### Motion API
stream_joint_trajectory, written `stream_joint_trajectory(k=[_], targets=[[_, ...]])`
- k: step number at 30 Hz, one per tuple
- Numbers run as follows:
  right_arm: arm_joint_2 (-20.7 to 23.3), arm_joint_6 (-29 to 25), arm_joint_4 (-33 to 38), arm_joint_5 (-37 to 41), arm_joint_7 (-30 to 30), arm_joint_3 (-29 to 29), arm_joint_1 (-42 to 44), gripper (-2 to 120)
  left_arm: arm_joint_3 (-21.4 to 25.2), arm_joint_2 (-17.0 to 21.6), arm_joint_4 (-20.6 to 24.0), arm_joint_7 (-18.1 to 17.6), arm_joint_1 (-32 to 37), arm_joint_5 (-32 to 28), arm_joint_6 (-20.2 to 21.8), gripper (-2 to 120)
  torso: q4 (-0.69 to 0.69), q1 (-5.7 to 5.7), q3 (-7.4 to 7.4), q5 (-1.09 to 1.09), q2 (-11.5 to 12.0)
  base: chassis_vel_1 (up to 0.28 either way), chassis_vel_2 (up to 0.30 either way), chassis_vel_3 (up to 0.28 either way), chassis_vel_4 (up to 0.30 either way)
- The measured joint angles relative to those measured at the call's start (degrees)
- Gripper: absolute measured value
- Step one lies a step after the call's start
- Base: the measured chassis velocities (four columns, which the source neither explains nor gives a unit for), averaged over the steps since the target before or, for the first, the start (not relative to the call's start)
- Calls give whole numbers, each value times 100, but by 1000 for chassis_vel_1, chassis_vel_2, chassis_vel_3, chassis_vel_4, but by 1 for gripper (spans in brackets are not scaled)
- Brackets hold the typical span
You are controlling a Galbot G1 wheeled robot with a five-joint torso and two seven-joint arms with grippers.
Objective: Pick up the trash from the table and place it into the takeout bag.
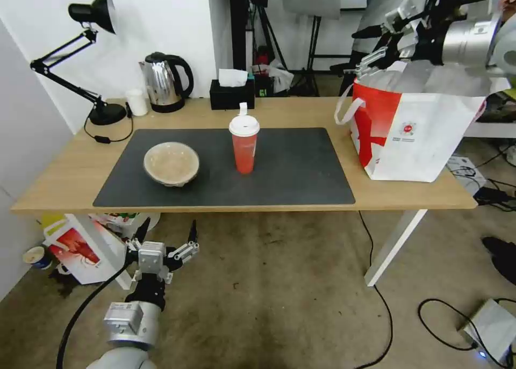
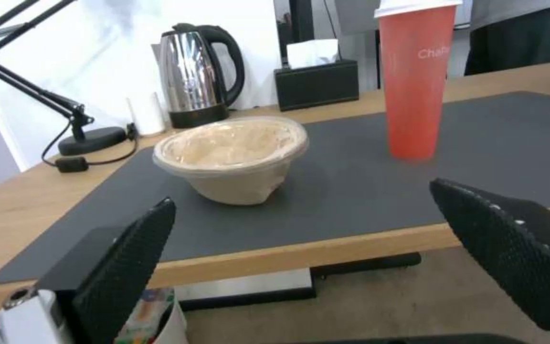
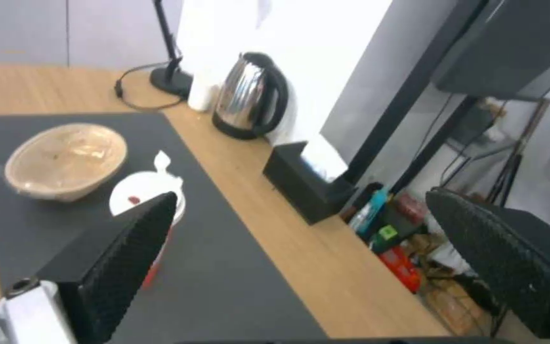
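- Two pieces of trash are on the bench (image 1: 70, 175), both standing on its dark grey mat (image 1: 290, 170): one red cup with a white lid (image 1: 244, 146), upright near the mat's middle, and one shallow beige bowl (image 1: 171, 163) to its left, well apart from it.
- One takeout bag (image 1: 414, 132), white with a red side panel and a small red logo, stands upright at the bench's right end, off the mat, one white loop handle hanging over its left side.
- The right gripper (image 1: 376, 49) hangs in the air above the bag's open top, its jaws apart and holding nothing; its wrist view looks down on the cup and bowl at the left of the frame.
- The left gripper (image 1: 166, 234) sits low in front of the bench's near edge, below the bowl, jaws spread wide and empty.
- Along the back edge stand one black desk lamp (image 1: 91, 57), one small white cup (image 1: 137, 101), one steel kettle (image 1: 165, 82) and one black tissue box (image 1: 232, 94), all behind the mat; nothing lies between the cup and the bag.
- On the floor under the bench's left end sits a smaller red-and-white bag (image 1: 80, 248).
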State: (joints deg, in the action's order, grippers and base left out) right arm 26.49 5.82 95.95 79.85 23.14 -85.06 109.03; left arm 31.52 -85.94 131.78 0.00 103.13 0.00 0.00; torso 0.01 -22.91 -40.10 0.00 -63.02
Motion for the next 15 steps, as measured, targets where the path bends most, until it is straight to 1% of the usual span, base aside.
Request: stream_joint_trajectory(k=[2,4,5,7,8,10,11,12,14,15], targets=[[-149,-17,208,4,-187,-2,-79,100,0,0,0,0,0,0,0,100,0,0,0,-1,0,0,0,0,0],[-181,-23,254,4,-225,-2,-97,100,0,0,0,0,0,0,0,100,-1,0,0,0,0,0,0,0,0],[-369,-58,513,4,-443,13,-216,100,0,0,0,0,0,0,0,100,0,0,0,0,0,0,0,0,0],[-575,-90,804,-1,-628,159,-409,100,0,0,0,0,0,0,0,100,0,0,0,0,0,0,0,0,0],[-575,-90,804,-1,-628,159,-409,100,0,0,0,0,0,0,0,100,0,0,0,0,0,0,0,0,0],[-947,-126,1181,-22,-806,437,-706,100,-1,0,0,0,0,0,0,100,-1,0,0,-2,-1,0,0,0,0],[-947,-126,1181,-22,-806,437,-706,100,-1,0,0,0,0,0,0,100,-1,0,0,-2,-1,0,0,0,0],[-1148,-130,1344,-28,-863,539,-812,100,0,0,0,-1,0,0,0,100,-2,0,0,3,-1,0,0,0,0],[-1432,-143,1527,-34,-901,649,-925,100,0,0,0,0,0,0,0,100,-2,0,0,2,0,0,0,0,0],[-1432,-143,1527,-34,-901,649,-925,100,0,0,0,0,0,0,0,100,-2,0,0,2,0,0,0,0,0]])
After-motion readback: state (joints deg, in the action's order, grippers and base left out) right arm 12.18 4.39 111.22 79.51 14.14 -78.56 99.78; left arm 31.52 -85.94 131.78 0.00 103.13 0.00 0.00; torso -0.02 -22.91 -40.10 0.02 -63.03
